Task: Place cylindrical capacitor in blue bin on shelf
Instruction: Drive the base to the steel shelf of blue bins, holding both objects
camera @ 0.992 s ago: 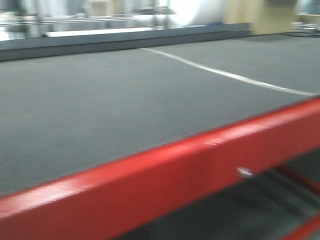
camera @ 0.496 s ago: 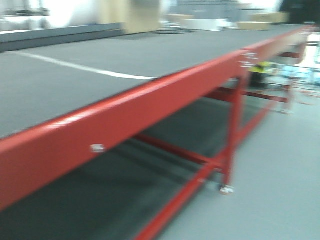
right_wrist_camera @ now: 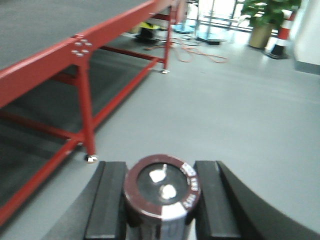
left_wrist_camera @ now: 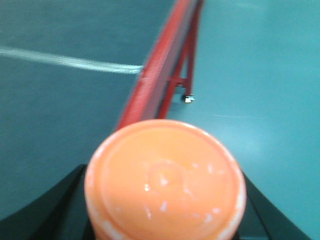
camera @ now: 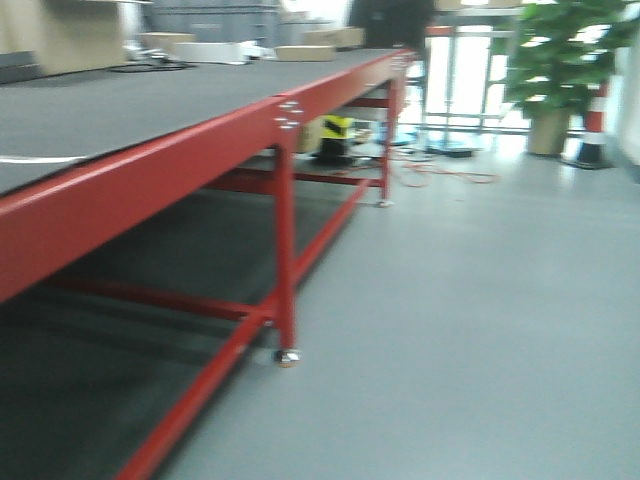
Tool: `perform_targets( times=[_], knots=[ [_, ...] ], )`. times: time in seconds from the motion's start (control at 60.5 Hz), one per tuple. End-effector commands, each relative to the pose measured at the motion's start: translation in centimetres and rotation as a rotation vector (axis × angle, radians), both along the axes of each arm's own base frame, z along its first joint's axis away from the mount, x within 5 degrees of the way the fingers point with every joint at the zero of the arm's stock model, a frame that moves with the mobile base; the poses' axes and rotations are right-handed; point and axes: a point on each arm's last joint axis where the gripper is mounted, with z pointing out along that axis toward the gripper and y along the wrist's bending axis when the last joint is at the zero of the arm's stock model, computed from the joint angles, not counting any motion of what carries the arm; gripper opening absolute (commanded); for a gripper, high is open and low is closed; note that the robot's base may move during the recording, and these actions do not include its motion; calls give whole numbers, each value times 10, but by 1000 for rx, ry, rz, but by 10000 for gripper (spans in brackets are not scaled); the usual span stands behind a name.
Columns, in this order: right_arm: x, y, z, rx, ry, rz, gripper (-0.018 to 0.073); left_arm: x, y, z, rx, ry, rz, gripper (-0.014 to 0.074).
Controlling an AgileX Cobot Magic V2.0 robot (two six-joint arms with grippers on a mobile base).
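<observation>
Capacitor (right_wrist_camera: pixel 162 190) sat clamped in the right tool (right_wrist_camera: pixel 161 210), an orange cylinder (left_wrist_camera: pixel 165 180) in the left tool (left_wrist_camera: pixel 162 220); shelf unseen, placing not yet done.

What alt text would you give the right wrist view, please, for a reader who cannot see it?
The right gripper clamps the capacitor, seen end-on: a maroon-rimmed cylinder with two silvery terminals, between black fingers. Behind, blurred, a red-framed table runs along the left over grey floor, with a plant far back.

Red-framed table (camera: pixel 150 180), grey floor (camera: pixel 470 320), potted plant (camera: pixel 560 50)
</observation>
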Motion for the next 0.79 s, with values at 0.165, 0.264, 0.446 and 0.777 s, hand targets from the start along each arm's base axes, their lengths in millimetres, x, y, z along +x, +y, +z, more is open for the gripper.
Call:
perform_targets(
  times=[0.165, 0.264, 0.446, 0.777],
  knots=[
    [-2, -1, 6, -8, -47, -3, -91, -1, -1, 3, -9, -28, -8, -111],
    [-2, -1, 6, -8, -47, -3, -91, -1, -1, 3, -9, -28, -8, -111],
    [-2, -1, 6, -8, -47, -3, -91, -1, -1, 3, -9, -28, -8, -111],
    [-2, -1, 6, -8, -47, -3, -91, -1, -1, 3, -9, -28, -8, -111]
  ],
)
